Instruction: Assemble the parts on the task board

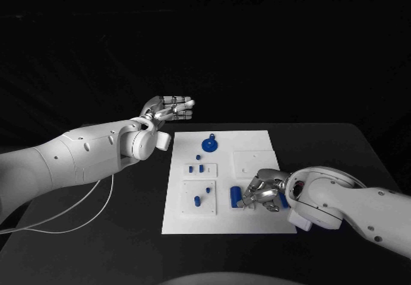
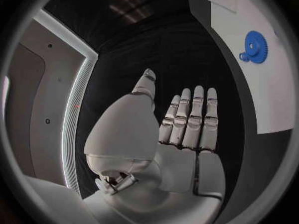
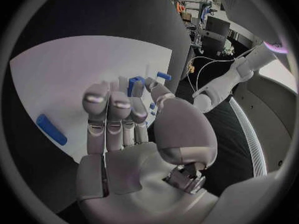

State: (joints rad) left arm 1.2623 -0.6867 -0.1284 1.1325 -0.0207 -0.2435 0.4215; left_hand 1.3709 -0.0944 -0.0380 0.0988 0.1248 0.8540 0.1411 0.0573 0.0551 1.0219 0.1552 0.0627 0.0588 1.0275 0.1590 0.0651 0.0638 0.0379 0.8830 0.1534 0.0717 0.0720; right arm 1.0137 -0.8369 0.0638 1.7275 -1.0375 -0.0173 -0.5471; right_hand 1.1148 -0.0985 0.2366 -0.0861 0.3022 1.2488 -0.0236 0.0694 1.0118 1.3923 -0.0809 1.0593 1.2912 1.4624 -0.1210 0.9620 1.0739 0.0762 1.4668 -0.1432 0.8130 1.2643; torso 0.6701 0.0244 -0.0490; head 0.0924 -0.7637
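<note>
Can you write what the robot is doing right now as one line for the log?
left hand: open, raised beyond board | right hand: over board's near right, by blue bar, hold unclear | gear: on board's far end

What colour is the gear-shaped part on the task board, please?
The gear-shaped part is blue, seen best in the left wrist view.

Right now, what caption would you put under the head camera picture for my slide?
Right hand hovers over the blue parts on the white board; left hand waits, raised beyond the board's far corner.
</note>
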